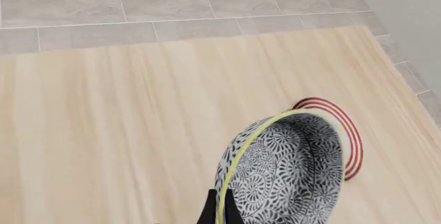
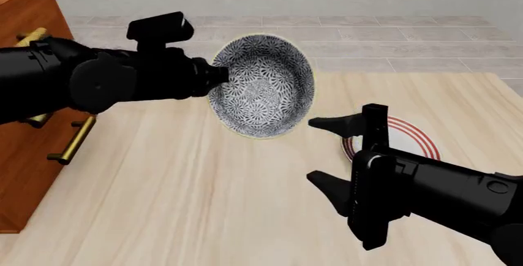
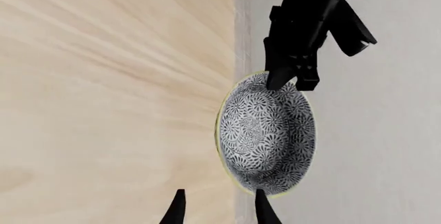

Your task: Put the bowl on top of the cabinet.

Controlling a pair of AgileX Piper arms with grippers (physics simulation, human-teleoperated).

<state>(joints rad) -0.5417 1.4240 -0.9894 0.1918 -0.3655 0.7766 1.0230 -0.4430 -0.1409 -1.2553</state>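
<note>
Nearest, the right gripper stands over the worktop with its jaws spread and nothing between them. Behind it one flat plate with red rings lies near the right edge. Further, the one bowl — deep, round, covered in a dense dark floral pattern, with a pale rim — hangs tilted on its side above the worktop, clear of it, its rim pinched by the left gripper. At the far left edge stands one reddish-brown cabinet with brass handles — no writing is readable anywhere.
</note>
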